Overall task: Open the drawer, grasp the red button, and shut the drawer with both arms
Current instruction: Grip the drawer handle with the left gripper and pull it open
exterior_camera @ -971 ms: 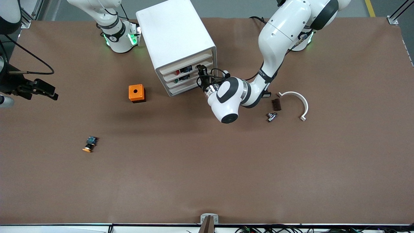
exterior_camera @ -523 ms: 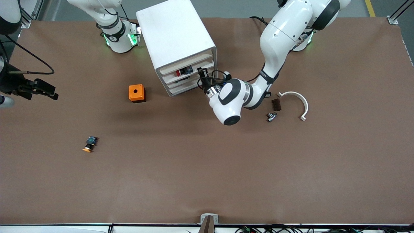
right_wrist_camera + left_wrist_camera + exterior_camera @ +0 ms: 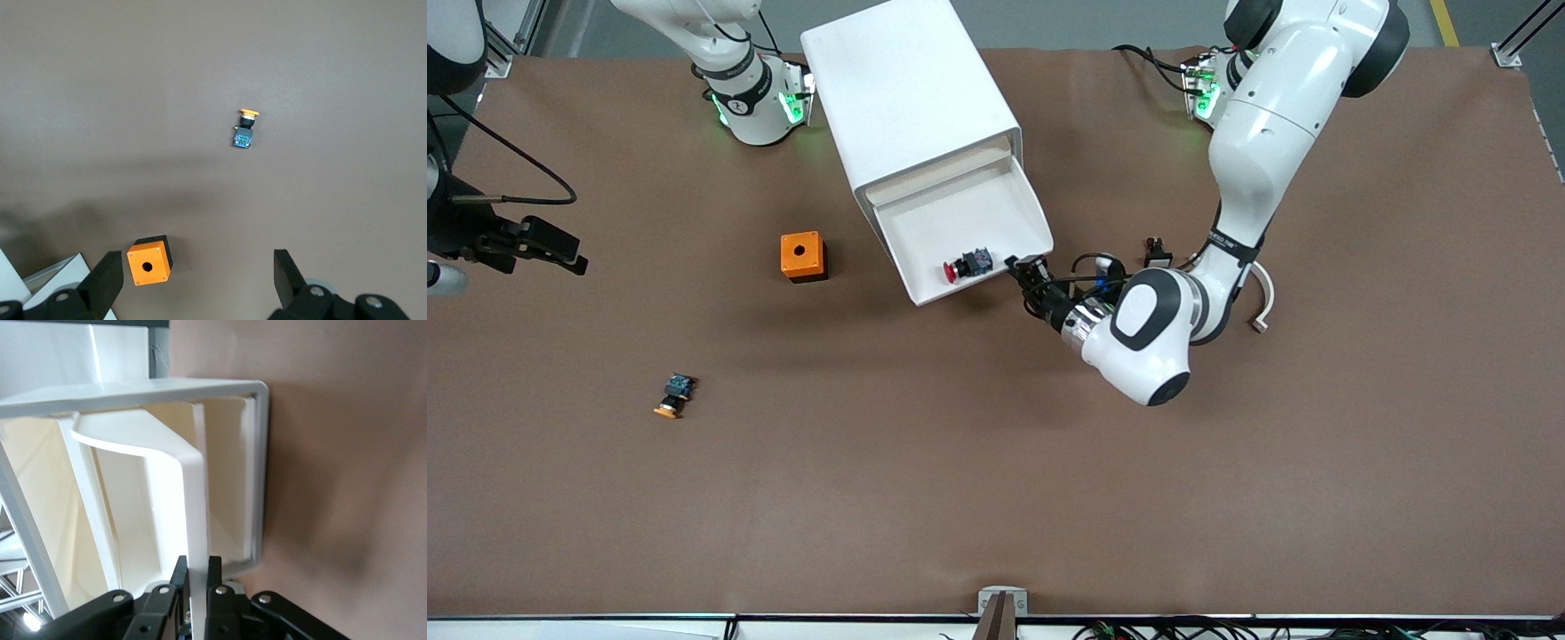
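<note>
The drawer (image 3: 969, 209) stands pulled far out of the white cabinet (image 3: 907, 98). The red-capped button (image 3: 964, 265) lies in it on its side, close to the drawer's front wall. My left gripper (image 3: 1024, 270) is shut on the drawer's front lip at the corner toward the left arm's end. The left wrist view shows my left gripper (image 3: 195, 577) with both fingers clamped on that white lip (image 3: 190, 493). My right gripper (image 3: 197, 279) is open and empty, held high over the table at the right arm's end, where it waits.
An orange box with a hole (image 3: 802, 256) stands beside the cabinet and shows in the right wrist view (image 3: 148, 261). An orange-capped button (image 3: 673, 396) lies nearer the front camera. A white curved piece (image 3: 1263, 286) and a small black part (image 3: 1156, 252) lie by the left arm.
My left gripper has pulled the drawer out toward the front camera, and the red-capped button slid with it and now lies in the open. The right arm has not moved.
</note>
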Controlling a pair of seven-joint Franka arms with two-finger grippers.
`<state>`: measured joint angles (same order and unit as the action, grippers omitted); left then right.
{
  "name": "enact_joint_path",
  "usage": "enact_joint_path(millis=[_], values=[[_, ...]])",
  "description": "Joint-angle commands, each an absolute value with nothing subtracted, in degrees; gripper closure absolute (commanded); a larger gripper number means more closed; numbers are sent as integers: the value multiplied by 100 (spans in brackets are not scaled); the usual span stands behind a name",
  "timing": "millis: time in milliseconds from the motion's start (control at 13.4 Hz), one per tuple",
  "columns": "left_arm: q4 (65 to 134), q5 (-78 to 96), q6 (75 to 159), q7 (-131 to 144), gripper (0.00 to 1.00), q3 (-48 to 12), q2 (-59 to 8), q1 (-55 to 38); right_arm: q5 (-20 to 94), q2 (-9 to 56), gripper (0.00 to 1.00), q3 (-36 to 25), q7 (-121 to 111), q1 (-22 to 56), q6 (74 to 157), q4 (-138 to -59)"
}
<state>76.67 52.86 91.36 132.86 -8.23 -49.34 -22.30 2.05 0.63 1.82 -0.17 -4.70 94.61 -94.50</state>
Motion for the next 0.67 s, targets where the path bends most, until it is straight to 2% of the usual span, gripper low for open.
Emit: enact_joint_path(millis=[0, 224, 448, 598], values=[[7374, 5300, 9264, 13219, 81, -800, -5036, -2303, 141, 35, 0, 193, 9, -457, 9439, -9483], [7383, 5291, 9238, 13192, 1, -791, -4984, -2233, 141, 87, 0, 193, 105, -448, 9457, -9527], [7269, 5221, 9237, 13131, 1, -774, -4896, -1979, 202, 176, 0, 193, 631, -265, 9501, -9580], [7233, 5038, 9220, 12974, 1, -773, -4826, -1610, 202, 289, 0, 193, 1480, 130, 9510, -9589]])
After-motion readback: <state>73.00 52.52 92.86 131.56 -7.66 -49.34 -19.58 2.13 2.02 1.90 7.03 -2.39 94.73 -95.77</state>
